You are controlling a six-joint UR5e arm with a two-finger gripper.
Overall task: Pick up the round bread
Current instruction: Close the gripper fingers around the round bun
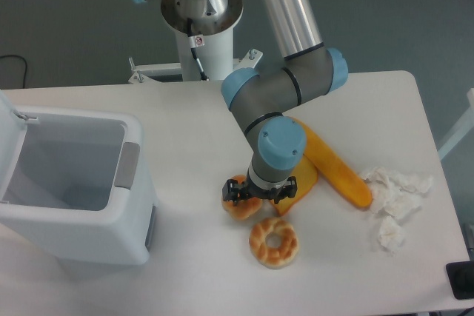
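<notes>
A white table [192, 138] holds everything. The pincer [244, 196] hangs low over it, near the middle. Right under the pincer sits the round bread [237, 208]. Just below the pincer lies a ring bread with a hole [273, 241]. To the pincer's right is a square toast [300, 183], then a long yellow bread [337, 169]. Farther right lies crumpled white paper [392, 197]. Far to its left stands a big white bin [70, 183].

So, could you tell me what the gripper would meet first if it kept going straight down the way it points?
Most likely the round bread: the gripper sits right over it, pointing down, though one view leaves the remaining gap unclear.
</notes>
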